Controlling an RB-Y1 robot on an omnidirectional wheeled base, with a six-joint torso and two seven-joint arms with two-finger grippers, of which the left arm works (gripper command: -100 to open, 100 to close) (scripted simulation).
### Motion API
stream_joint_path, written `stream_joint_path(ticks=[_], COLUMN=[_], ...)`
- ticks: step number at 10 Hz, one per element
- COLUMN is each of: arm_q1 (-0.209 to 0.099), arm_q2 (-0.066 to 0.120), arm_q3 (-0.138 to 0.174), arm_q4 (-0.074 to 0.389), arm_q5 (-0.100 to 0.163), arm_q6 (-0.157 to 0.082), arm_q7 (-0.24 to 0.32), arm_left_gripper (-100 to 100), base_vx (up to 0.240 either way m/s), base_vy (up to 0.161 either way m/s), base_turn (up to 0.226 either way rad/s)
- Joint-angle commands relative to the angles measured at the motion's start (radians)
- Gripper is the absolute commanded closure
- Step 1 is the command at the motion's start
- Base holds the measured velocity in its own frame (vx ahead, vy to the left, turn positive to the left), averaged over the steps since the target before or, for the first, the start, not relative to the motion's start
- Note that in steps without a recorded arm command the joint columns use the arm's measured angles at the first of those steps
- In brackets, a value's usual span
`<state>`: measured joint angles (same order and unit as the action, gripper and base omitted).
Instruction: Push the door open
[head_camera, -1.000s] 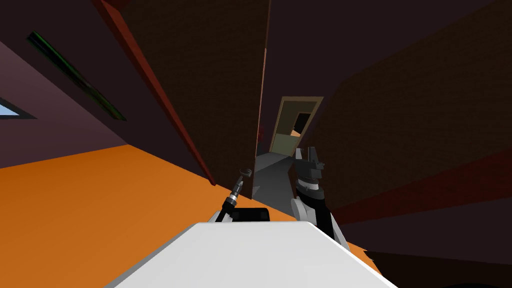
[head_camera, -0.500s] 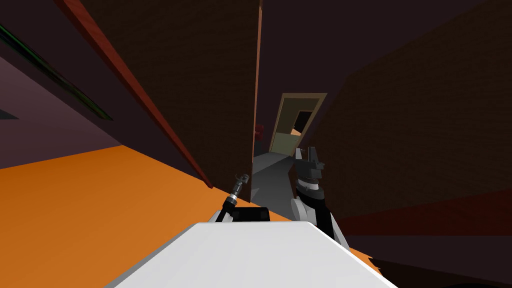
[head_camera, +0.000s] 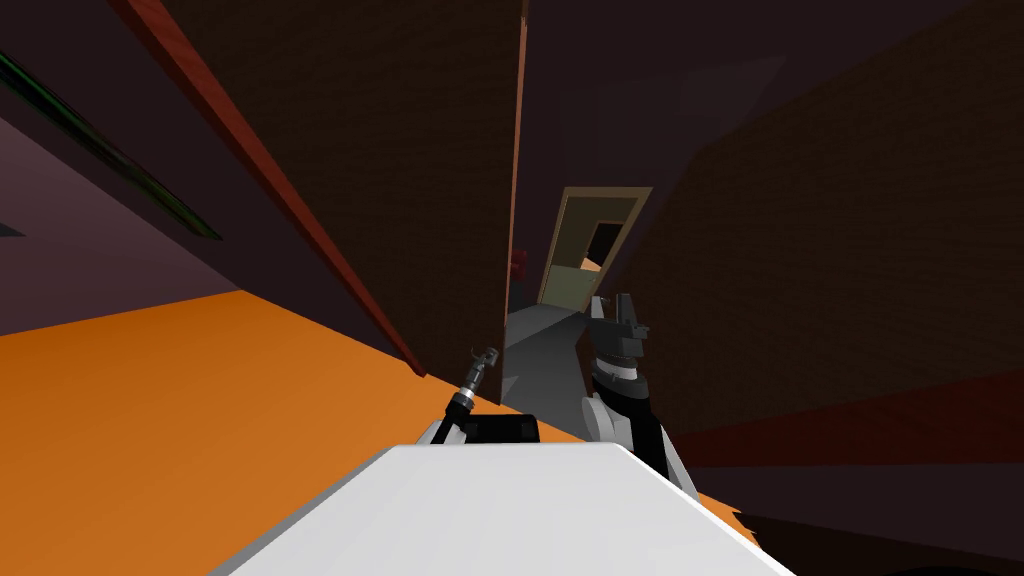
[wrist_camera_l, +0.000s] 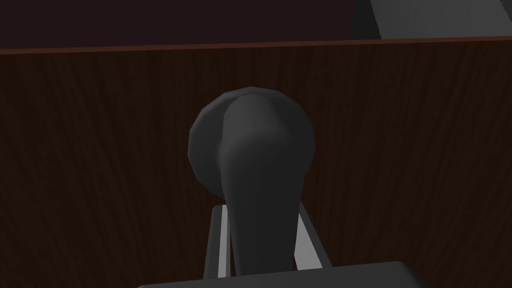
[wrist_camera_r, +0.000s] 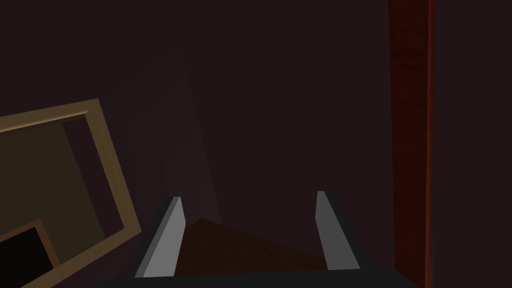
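Advanced, left hand (wrist_camera_l: 260, 209) seemingly clasping door handle (wrist_camera_l: 252, 145)

Finding: you have no readable text, label, brand, number or sign to record. The dark wood-grained door (wrist_camera_l: 100, 150) and its grey handle (wrist_camera_l: 252, 150) bear no marking that can be read.
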<state>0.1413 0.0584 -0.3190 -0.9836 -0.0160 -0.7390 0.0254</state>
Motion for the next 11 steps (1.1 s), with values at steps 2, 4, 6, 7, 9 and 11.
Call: stream_joint_path(ticks=[2, 4, 6, 7, 9, 11], arm_q1=[-0.004, -0.01, -0.016, -0.02, -0.026, -0.032], arm_q2=[0.006, 0.011, 0.015, 0.016, 0.017, 0.016], arm_q3=[0.017, 0.037, 0.063, 0.077, 0.1, 0.124], arm_q4=[0.005, 0.01, 0.018, 0.022, 0.028, 0.035], arm_q5=[0.006, 0.014, 0.023, 0.028, 0.037, 0.046], arm_q6=[0.0, 0.001, 0.001, 0.002, 0.002, 0.002], arm_q7=[-0.005, -0.011, -0.018, -0.022, -0.028, -0.035], arm_left_gripper=[100, 100, 100, 100, 100, 100], base_vx=[0.125, 0.17, 0.194, 0.214, 0.172, 0.145], base_vy=[-0.059, -0.087, -0.106, -0.127, -0.114, -0.094], base_turn=[0.031, 0.038, 0.08, 0.061, 0.075, 0.039])
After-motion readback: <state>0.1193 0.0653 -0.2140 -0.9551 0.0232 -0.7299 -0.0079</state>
